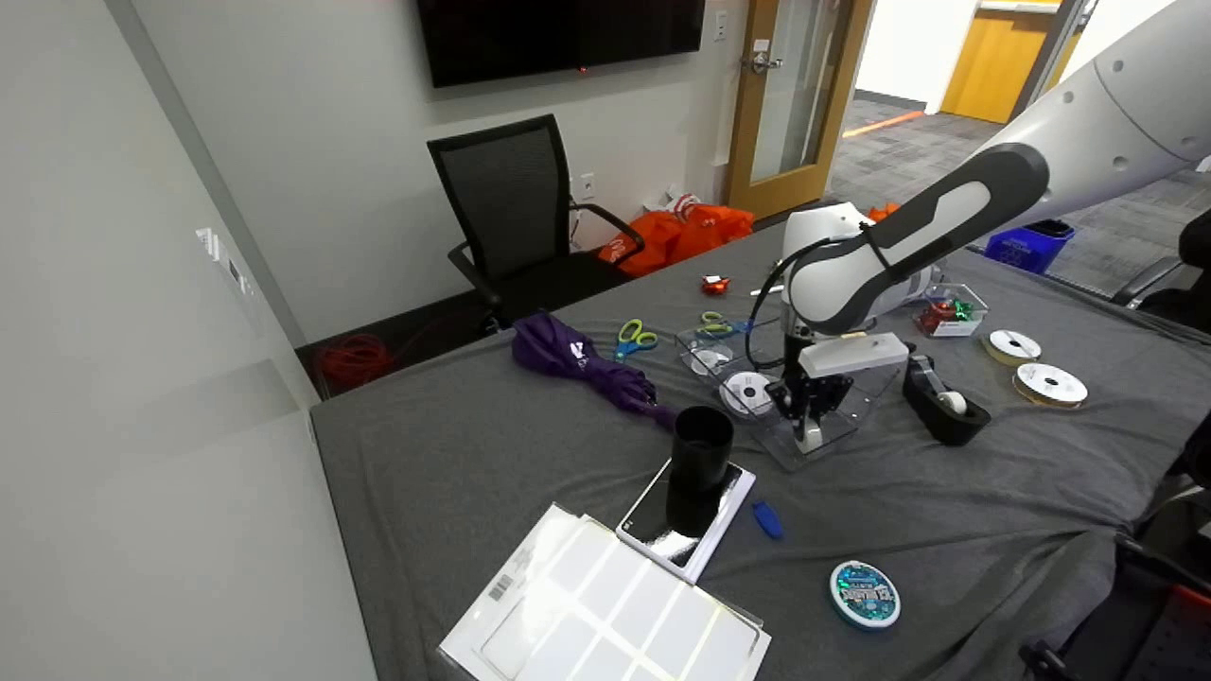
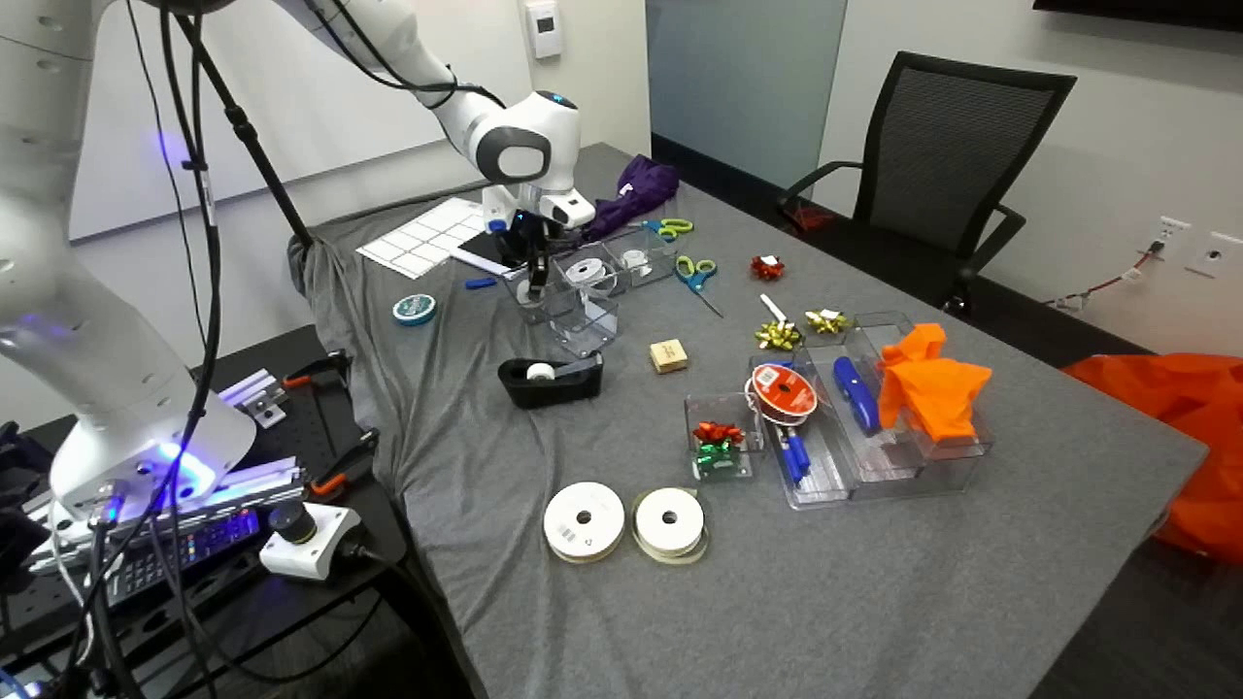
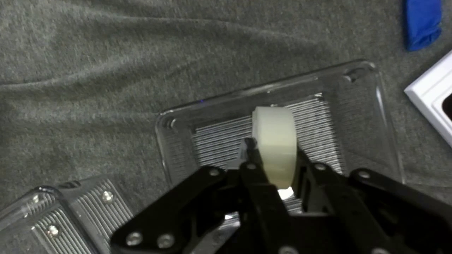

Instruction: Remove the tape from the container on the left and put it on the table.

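**Black mesh chair (image 2: 957,160) stands before pale walls (image 1: 331,142)**

In both exterior views the chair stands on dark floor (image 1: 449,336) near a wall with a wide black screen (image 1: 568,38) and electrical outlets (image 2: 1214,254). A glass door (image 1: 795,104) in a wooden frame (image 1: 838,104) has a lever handle (image 1: 763,62); beside it, grey patterned carpet (image 1: 908,151) runs toward a brightly lit white wall (image 1: 908,47) and a yellow-orange door (image 1: 993,66). In an exterior view, a large white board (image 2: 320,136), a small wall unit (image 2: 544,31) and a grey-blue panel (image 2: 743,83) show in the background.
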You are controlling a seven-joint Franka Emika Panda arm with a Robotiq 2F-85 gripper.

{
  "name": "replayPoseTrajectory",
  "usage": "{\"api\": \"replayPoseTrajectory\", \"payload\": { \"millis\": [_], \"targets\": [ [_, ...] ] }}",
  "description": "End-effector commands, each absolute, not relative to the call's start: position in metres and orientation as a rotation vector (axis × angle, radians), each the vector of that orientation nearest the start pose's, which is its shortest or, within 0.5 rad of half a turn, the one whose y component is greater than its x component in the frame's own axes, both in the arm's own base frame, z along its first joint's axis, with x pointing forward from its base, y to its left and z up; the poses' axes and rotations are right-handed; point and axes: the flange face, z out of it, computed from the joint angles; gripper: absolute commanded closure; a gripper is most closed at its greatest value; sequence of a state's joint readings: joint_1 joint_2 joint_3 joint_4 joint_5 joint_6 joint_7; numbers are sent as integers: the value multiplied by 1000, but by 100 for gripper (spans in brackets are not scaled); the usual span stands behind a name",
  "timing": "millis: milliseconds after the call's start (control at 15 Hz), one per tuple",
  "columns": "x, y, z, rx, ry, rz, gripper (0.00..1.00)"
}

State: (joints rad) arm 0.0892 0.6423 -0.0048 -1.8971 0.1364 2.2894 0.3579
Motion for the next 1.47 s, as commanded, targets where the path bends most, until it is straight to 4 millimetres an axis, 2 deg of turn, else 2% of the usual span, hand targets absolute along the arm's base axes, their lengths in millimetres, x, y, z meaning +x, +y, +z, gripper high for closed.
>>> {"api": "replayPoseTrajectory", "payload": {
  "millis": [0,200,333,467,733,867,1200,1400],
  "targets": [
    [594,56,172,-3025,567,342,94],
    [591,57,199,-3008,550,311,94],
    [581,53,217,-3021,505,330,94],
    [559,44,230,-3053,418,369,94],
    [514,17,245,-3192,323,613,94],
    [497,0,239,-3275,315,731,94],
    [458,-46,176,-3513,321,864,94],
    [431,-66,143,-3585,272,915,94]
  ]
}}
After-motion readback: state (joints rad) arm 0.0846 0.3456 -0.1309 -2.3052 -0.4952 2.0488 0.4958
